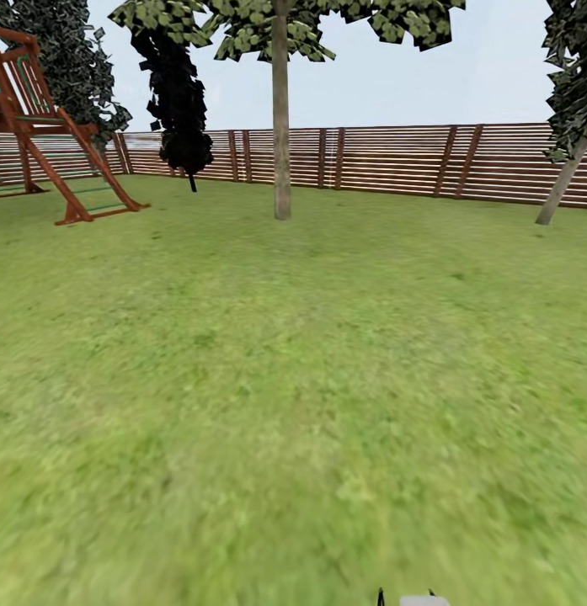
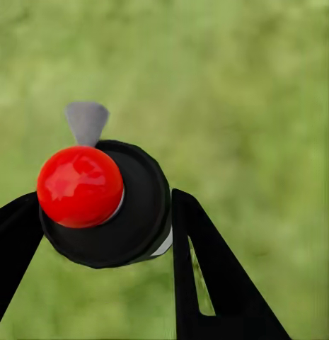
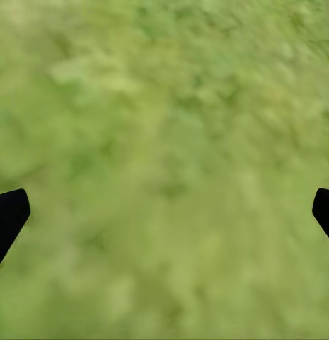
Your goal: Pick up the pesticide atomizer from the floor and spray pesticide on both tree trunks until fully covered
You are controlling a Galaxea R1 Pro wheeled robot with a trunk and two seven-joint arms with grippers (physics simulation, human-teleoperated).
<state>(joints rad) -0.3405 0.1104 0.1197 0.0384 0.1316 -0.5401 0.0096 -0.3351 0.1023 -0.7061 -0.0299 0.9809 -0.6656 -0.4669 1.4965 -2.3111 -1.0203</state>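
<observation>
Atomizer [image 2: 107,205] clamped between left gripper [image 2: 100,234] fingers, red top toward camera, above lawn [image 1: 293,404]. Right gripper [image 3: 164,212] spread wide, empty. Tree trunk [image 1: 281,126] ahead near fence [image 1: 394,160]; second trunk [image 1: 567,177] at lawn's right edge.

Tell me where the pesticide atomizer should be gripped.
Grip the pesticide atomizer on its round black body, fingers closing from opposite sides below the red top, as the left gripper holds it now. That leaves the red top and grey nozzle free.
</observation>
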